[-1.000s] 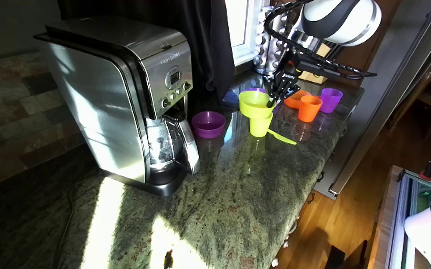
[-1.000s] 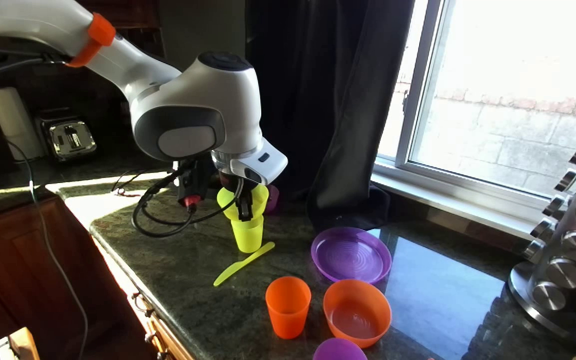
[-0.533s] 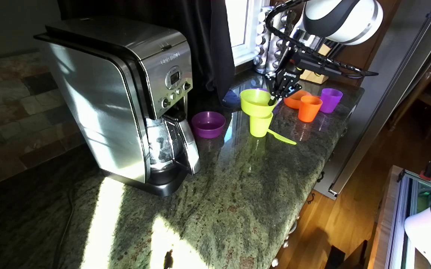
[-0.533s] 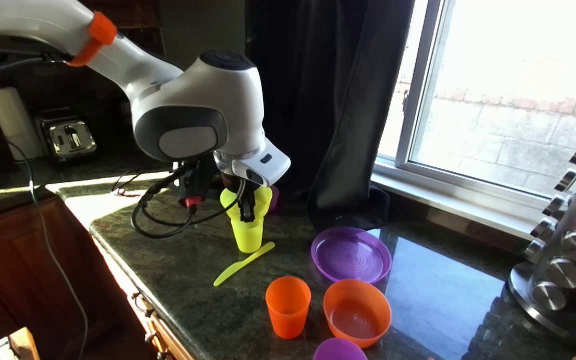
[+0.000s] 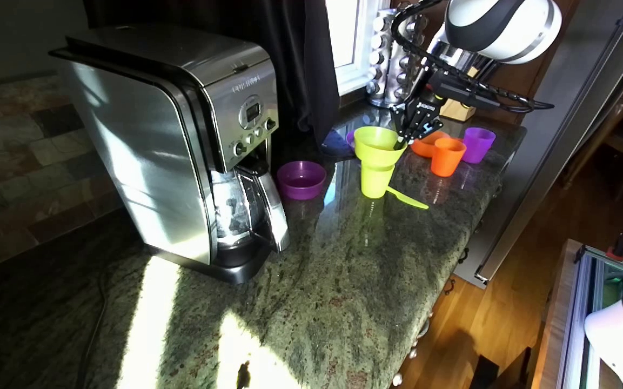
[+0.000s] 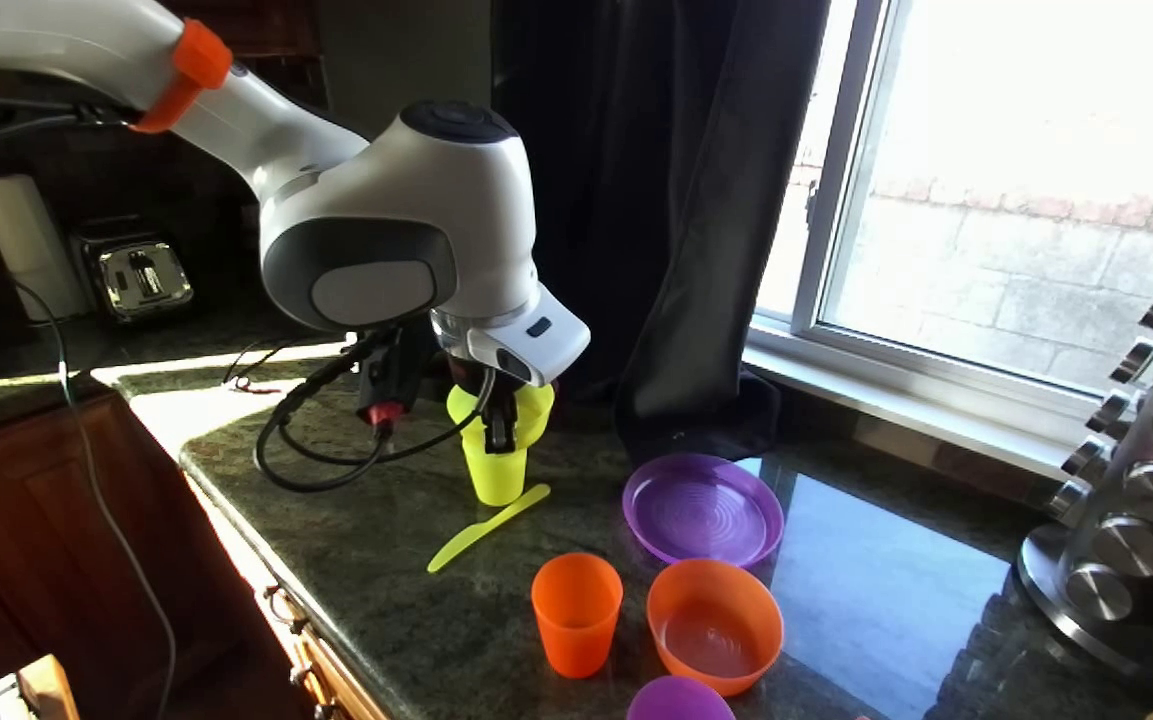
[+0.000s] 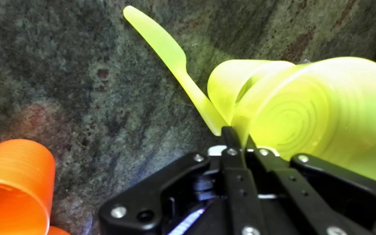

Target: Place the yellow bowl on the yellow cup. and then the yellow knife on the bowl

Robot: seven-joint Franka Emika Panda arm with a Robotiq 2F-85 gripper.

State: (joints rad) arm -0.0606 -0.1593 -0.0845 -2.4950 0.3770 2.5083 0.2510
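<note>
Now, left of the yellow bowl in the wrist view lies the thin, flat lime-yellow plastic knife [image 7: 177, 67], on the dark speckled stone counter [image 7: 77, 98]. It looks light, smooth and perhaps slippery, and so low that a pinch across the sides of its handle seems the best hold. Just beside that handle the small yellow plastic cup [image 7: 227, 81] stands upright, likely light enough to tip if knocked; its inside is mostly hidden. Next comes the black gripper [image 7: 239, 135], clamped on the wall of the round lime-yellow plastic bowl [image 7: 315, 114], with one finger outside and one within. The bowl is over the cup's mouth; whether its base touches the rim I cannot tell. Its thin wall probably gives a little, so a mild grip near the rim should serve; within it show a ringed floor and that finger. To the right of these, in an exterior view, the tapered orange plastic cup [image 6: 576, 635] shows its inner wall, the shallow purple plastic dish [image 6: 703, 510] its ringed floor, the round orange plastic bowl [image 6: 714, 640] its inner floor.
</note>
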